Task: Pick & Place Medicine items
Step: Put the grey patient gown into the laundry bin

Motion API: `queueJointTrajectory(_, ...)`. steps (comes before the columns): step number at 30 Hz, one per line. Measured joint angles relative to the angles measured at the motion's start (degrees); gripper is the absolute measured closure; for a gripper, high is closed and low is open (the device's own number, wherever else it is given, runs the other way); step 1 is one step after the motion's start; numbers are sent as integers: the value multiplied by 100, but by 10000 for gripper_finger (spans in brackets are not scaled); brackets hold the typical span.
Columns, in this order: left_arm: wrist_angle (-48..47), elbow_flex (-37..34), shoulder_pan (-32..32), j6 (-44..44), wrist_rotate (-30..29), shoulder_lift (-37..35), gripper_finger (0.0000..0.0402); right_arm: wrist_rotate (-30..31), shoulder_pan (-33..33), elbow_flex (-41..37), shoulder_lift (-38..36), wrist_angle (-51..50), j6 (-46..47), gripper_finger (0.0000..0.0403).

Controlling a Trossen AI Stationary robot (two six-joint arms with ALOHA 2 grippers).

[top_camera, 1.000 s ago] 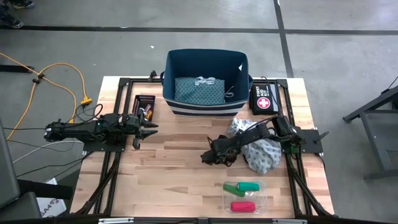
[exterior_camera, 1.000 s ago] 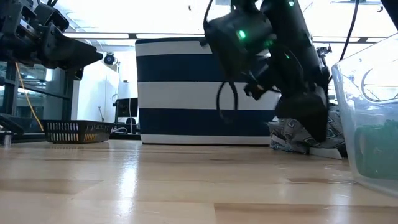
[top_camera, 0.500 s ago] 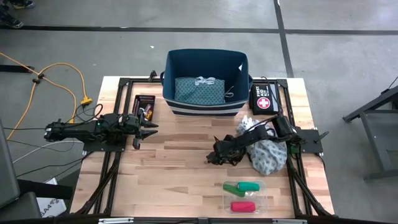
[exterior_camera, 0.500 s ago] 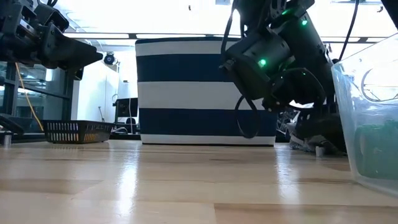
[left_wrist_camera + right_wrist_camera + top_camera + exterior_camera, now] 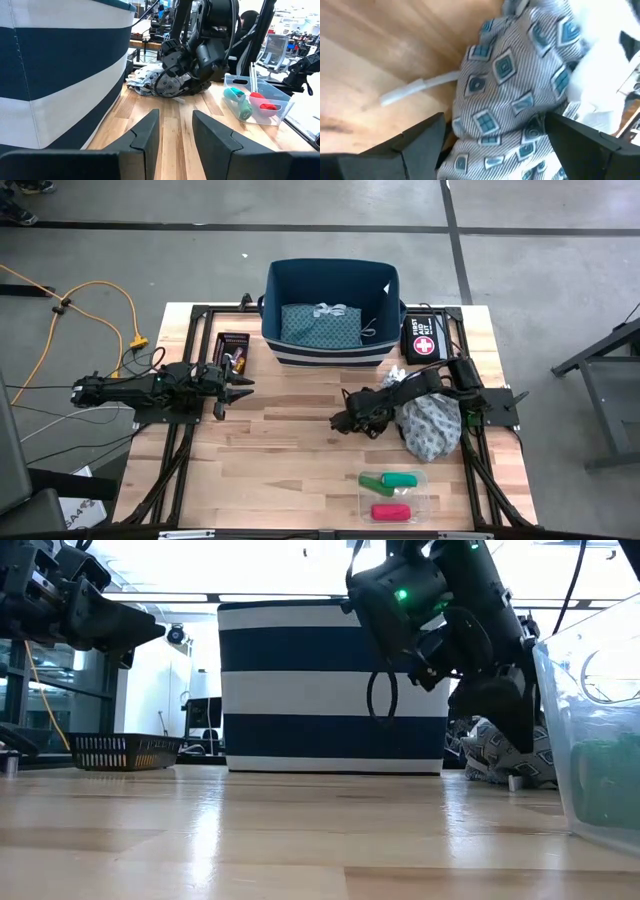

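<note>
Two green tubes [image 5: 392, 479] and a red-pink tube [image 5: 390, 512] lie in a clear container [image 5: 422, 498] near the table's front edge, also seen in the left wrist view as green tubes [image 5: 239, 97]. My right gripper [image 5: 494, 120] hangs wide open over the left edge of a grey patterned cloth [image 5: 432, 428]. A thin clear stick [image 5: 420, 87] lies on the wood beside that cloth. My left gripper [image 5: 176, 131] waits at the table's left, level, open with a narrow gap and nothing in it.
A blue-and-white striped basket [image 5: 330, 355] with a teal cloth [image 5: 320, 325] inside stands at the far middle. A black first aid pouch [image 5: 425, 340] lies to its right. A small dark mesh tray [image 5: 232, 350] sits at its left. Bare wood lies mid-table.
My right gripper sank toward the grey cloth, then rose again, staying wide open throughout.
</note>
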Motion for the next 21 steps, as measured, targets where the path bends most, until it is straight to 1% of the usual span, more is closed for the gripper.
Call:
queueJointTrajectory(3,0,1,-2,0,0,-1,291,-178,0,0,-20,1,-141,72)
queueJointTrajectory(8,0,-1,-1,0,0,0,291,-176,0,-4,-93,5,-268,72)
queueJointTrajectory(17,0,-1,-2,-2,-2,1,291,-112,-118,-2,-534,-6,-286,72)
queueJointTrajectory(21,0,2,1,0,0,-1,291,-176,-119,-29,-545,7,-241,72)
